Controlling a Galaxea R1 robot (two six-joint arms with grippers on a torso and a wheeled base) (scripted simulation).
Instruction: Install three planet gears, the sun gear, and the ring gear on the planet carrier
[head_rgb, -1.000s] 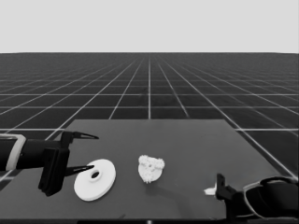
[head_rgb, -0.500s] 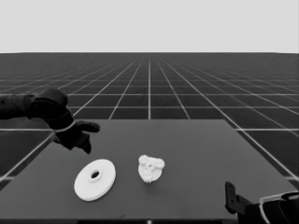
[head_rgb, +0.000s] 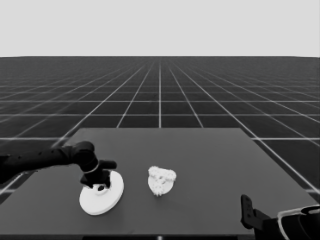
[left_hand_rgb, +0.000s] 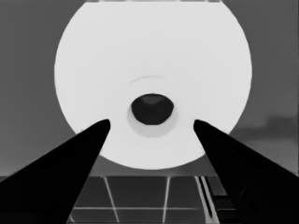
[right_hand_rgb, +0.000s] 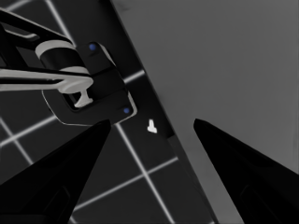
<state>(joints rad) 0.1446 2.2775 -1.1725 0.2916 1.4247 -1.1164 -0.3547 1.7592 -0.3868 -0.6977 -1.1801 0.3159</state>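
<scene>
The ring gear, the larger round part (head_rgb: 100, 199) (left_hand_rgb: 154, 60), lies flat at the table's front left. My left gripper (head_rgb: 101, 184) (left_hand_rgb: 152, 122) hangs open just over it, one fingertip on each side of its centre hole, holding nothing. The planet carrier, the smaller round part (head_rgb: 161, 181), sits mid-table with small toothed planet gears (head_rgb: 163, 175) on top. My right gripper (head_rgb: 246, 210) (right_hand_rgb: 152, 122) is open and parked at the front right corner. A tiny thin white piece (right_hand_rgb: 152, 126), perhaps the sun gear, shows far off by the table's edge.
Dark machinery with blue lights (right_hand_rgb: 93, 88) sits past the table's edge (right_hand_rgb: 159, 116) over the floor grid in the right wrist view. The table's front edge (head_rgb: 160, 235) runs close below the larger round part.
My left arm swung down from the table's back left onto the larger round part. My right arm drew back to the front right corner, and the white piece at its fingertips is gone from them.
</scene>
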